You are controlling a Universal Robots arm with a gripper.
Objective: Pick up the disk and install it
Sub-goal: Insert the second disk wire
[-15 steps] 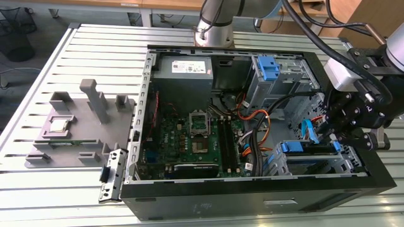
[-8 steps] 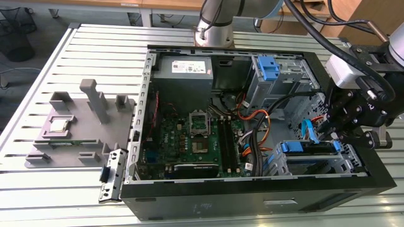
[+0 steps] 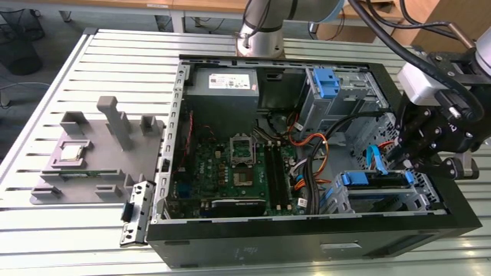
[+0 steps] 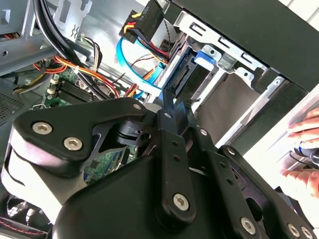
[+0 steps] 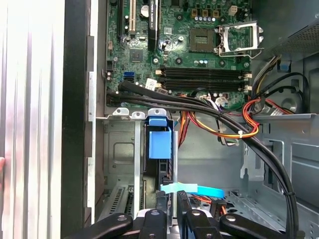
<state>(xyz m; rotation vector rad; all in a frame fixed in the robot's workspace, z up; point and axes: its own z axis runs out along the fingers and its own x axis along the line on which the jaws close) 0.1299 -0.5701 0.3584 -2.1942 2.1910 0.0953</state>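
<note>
With the disk (image 3: 373,179) sitting edge-up in the bay (image 3: 414,202) at the case's (image 3: 307,241) 4 o'clock corner and the gripper (image 5: 172,211) just above its end, any tilt could jam it or snag the blue cable (image 5: 192,189) alongside.

This looks like a robotics lab or workshop: an open black desktop computer case (image 3: 307,230) lies on a slatted aluminium surface (image 3: 115,57) beside a grey plastic parts fixture (image 3: 92,155), with what may be desks behind.
</note>
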